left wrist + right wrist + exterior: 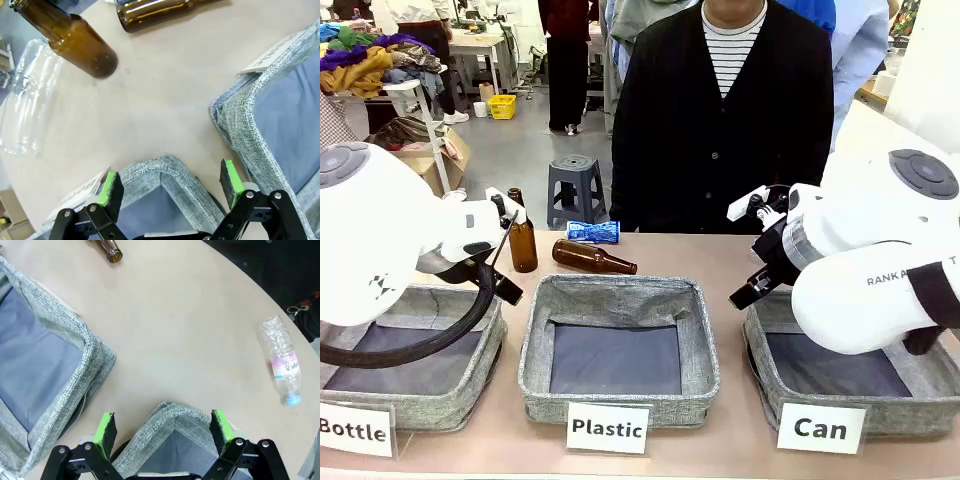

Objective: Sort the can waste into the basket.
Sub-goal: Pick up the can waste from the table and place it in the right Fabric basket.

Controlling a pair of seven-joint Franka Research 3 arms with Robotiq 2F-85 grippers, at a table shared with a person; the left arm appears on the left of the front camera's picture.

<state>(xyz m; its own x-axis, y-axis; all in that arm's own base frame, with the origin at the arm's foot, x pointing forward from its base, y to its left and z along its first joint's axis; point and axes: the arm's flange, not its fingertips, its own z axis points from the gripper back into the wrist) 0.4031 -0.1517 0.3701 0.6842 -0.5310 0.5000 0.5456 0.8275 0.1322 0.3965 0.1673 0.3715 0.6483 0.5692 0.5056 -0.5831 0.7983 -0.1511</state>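
Front view: showing the blue can (593,231) lying far across the table (740,262), well apart from the basket (910,418) — not yet sorted. Left wrist view: showing the left gripper (169,183) spread wide over a bin (150,167) corner (empty, seemingly idling). Right wrist view: showing the right gripper (162,427) parted above the basket's corner — adding a clear plastic bottle (283,361) nearby

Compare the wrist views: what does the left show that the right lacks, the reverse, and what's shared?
Left wrist: the left gripper, open over a corner of the Bottle bin, a standing brown bottle and a clear plastic bottle beside it. Right wrist: the right gripper, open over a corner of the Can basket, and a crushed clear bottle with a blue cap. Both: the middle bin and the lying brown bottle.
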